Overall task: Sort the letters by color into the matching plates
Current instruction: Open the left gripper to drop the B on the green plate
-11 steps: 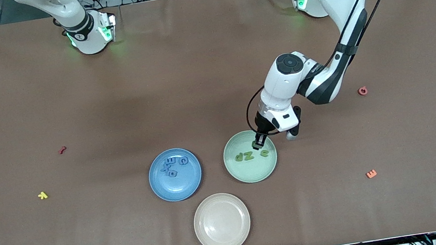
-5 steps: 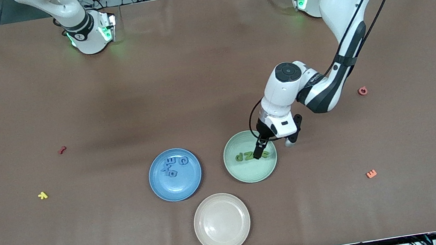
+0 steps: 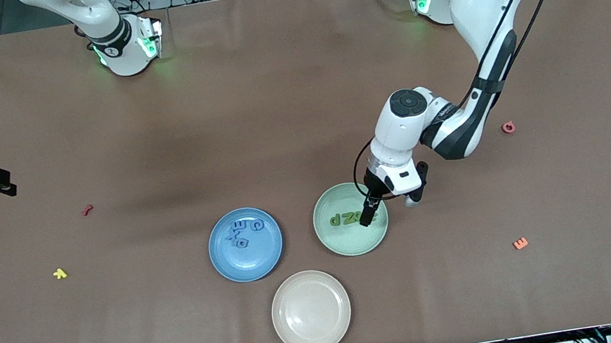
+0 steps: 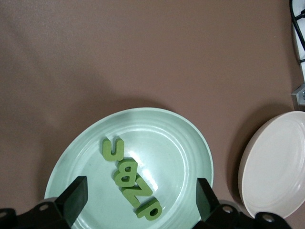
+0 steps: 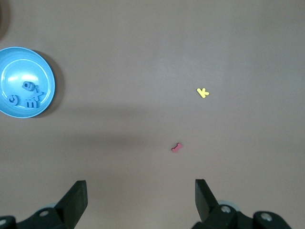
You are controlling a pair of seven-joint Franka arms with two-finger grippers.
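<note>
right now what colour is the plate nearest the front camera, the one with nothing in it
Beige-pink plate, plain with no pattern; it shows best in the front view.

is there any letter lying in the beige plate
No, the beige plate shows only its bare inside, while the green letters lie in the green plate.

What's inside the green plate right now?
Four green letters lie in a row in the green plate, touching or overlapping. The open left gripper hovers just above them, holding nothing. In the front view it covers the row's end letter.
</note>
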